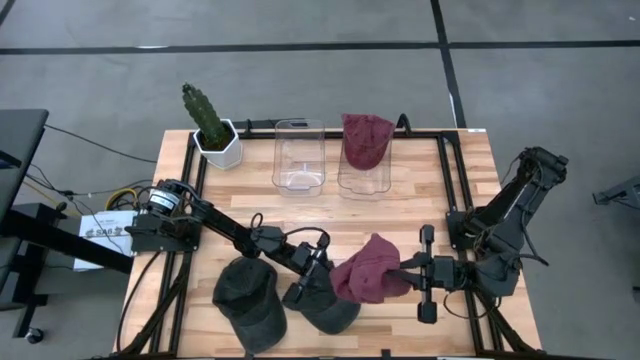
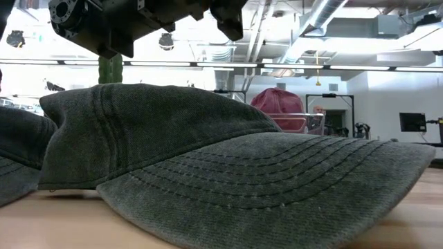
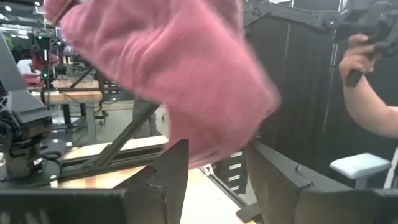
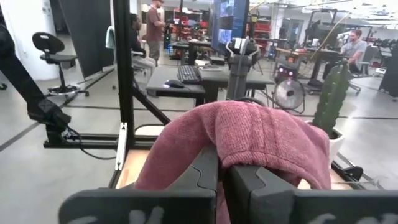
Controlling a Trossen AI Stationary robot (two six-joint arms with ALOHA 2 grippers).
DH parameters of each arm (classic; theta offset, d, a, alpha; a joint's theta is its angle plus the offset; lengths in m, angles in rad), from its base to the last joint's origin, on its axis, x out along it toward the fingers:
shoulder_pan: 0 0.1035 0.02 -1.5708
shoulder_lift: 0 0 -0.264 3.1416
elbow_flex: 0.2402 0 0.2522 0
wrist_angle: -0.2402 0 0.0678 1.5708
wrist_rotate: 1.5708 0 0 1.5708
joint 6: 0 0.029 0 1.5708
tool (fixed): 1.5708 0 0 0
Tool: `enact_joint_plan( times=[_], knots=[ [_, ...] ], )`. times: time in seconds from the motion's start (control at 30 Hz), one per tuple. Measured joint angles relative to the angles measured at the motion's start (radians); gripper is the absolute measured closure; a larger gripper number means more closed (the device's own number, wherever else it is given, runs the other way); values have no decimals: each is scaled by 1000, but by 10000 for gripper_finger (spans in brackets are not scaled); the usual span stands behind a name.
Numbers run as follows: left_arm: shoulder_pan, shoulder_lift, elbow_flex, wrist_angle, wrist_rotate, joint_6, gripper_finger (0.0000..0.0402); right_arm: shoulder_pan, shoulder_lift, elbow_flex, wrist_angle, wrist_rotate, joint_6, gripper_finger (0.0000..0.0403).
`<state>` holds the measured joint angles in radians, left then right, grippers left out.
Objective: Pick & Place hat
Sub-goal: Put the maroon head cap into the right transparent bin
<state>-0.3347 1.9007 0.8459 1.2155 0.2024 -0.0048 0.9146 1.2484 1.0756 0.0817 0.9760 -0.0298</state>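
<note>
- Notably, the maroon hat point(image 1: 368, 270) hung above the near half of the table point(image 1: 400, 210), pinched by the right gripper point(image 1: 404, 272), whose fingers were closed on its fabric.
- Just beside it, the left gripper point(image 1: 305, 293) hovered over a dark grey cap point(image 1: 325, 305), fingers spread and holding nothing.
- A second dark grey cap point(image 1: 250, 298) lay on the table near that one.
- At the far edge stood two clear containers: one point(image 1: 299, 155) held nothing, the other point(image 1: 364, 165) carried another maroon hat point(image 1: 366, 138).
- A potted cactus point(image 1: 212, 125) sat at the far left corner.
- A person's hand point(image 3: 356, 57) appeared beyond the table.
</note>
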Motion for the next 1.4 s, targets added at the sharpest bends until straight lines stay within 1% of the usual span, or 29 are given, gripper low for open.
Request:
enact_joint_plan(
  times=[0.27,0.37,0.5,0.67,0.87,1.3,1.4],
  knots=[
    [0,0,0,-4,0,71,245,0,0,0,150,-8,-147,403],
    [0,0,0,-2,0,85,245,-10,0,0,180,-9,-187,403],
    [2,0,0,23,0,86,245,-46,0,0,183,-15,-190,403],
    [2,0,0,34,0,86,245,-108,0,0,205,-140,-189,403],
    [19,0,0,35,0,86,245,-154,0,0,220,-223,-189,403],
    [49,0,0,35,0,76,245,-153,0,0,230,-229,-190,403],
    [57,0,0,35,0,76,245,-145,0,0,247,-224,-212,403]
  ],
)
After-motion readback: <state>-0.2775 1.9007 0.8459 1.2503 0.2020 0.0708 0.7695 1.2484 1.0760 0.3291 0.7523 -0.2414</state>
